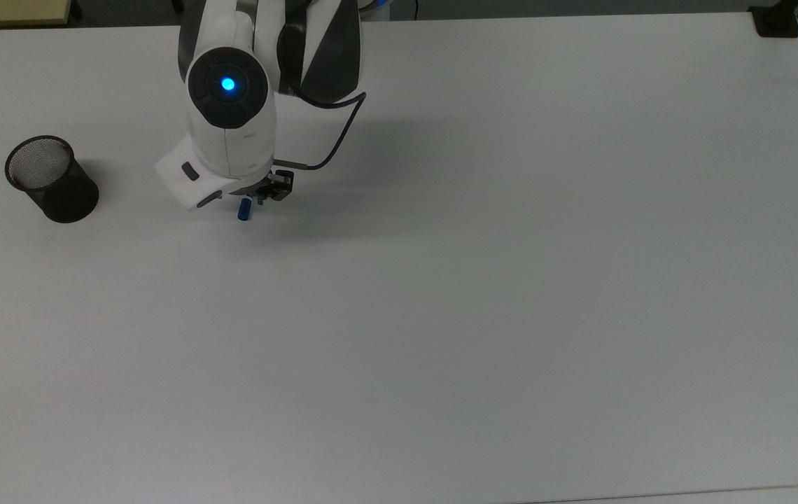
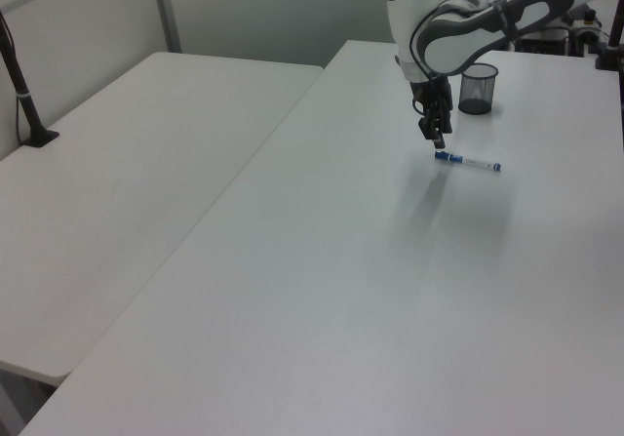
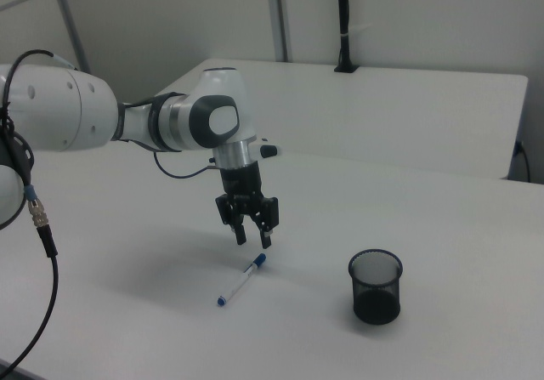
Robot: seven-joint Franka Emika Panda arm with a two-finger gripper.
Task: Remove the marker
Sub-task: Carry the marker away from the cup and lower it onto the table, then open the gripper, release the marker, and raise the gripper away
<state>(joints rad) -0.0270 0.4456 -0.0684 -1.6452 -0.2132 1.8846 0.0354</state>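
Observation:
The marker [image 2: 468,162] lies flat on the white table [image 1: 441,315], free of the gripper; in the right view the marker [image 3: 240,284] points its blue cap up toward the fingers. Only its blue cap [image 1: 244,208] shows in the top view, the barrel hidden under the arm. My gripper [image 3: 253,240] hangs just above the cap end, open, with nothing between its fingers. In the left view the gripper [image 2: 438,143] sits just above the marker's left end. The black mesh cup [image 1: 49,178] stands upright and empty, well off at the top view's left.
A second white table [image 2: 127,192] adjoins on the left view's left, carrying a black post [image 2: 24,95]. A black clamp [image 1: 777,21] sits at the top view's far right corner. The arm's cable [image 1: 336,140] loops beside the wrist.

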